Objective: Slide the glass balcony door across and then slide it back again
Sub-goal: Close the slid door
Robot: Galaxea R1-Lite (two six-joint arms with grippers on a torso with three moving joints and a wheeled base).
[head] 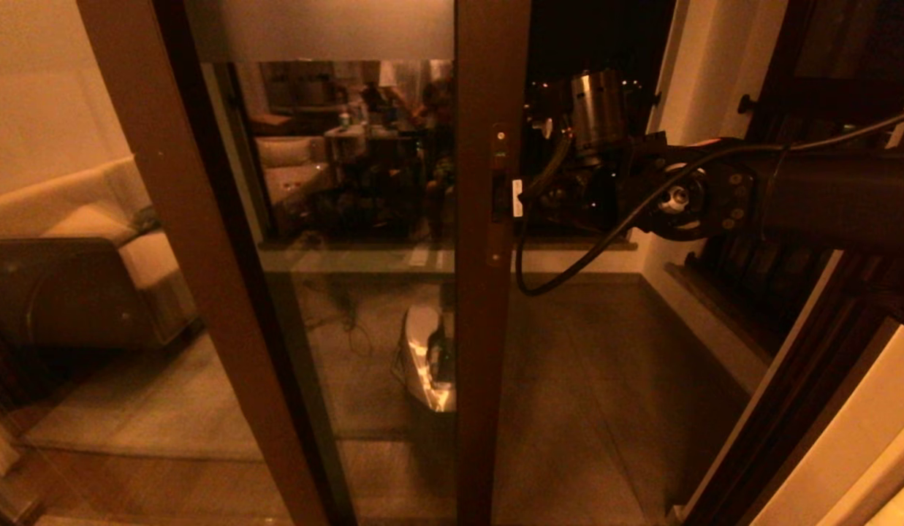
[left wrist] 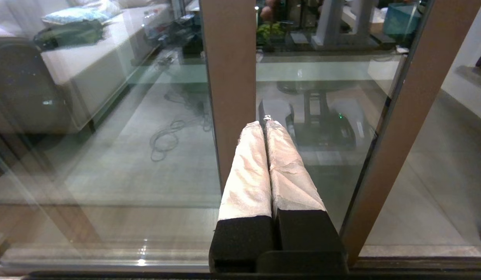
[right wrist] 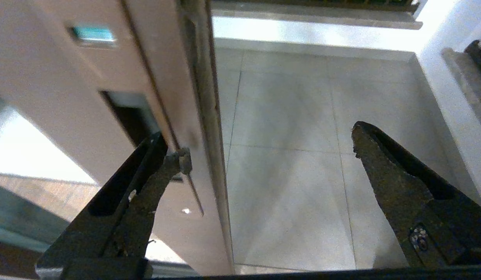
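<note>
The glass balcony door [head: 364, 307] stands partly slid across, its brown upright [head: 488, 329] in the middle of the head view and an open gap to its right. The slim handle plate [head: 500, 157] sits on that upright. My right gripper [head: 528, 193] reaches in from the right at handle height. In the right wrist view it [right wrist: 269, 146] is open: one finger [right wrist: 147, 182] lies against the upright's face [right wrist: 174, 77] with its tip across the lower part of the dark handle recess [right wrist: 125, 116], the other finger [right wrist: 384, 167] hangs over the balcony floor. My left gripper [left wrist: 263, 124] is shut on nothing, low before the glass.
A second brown upright without a handle [head: 203, 292] slants at the left. Beyond the gap lie the tiled balcony floor [head: 590, 380], a white side wall [head: 700, 88] and a dark-framed window [head: 824, 66]. The right arm's cable [head: 568, 270] loops below the wrist.
</note>
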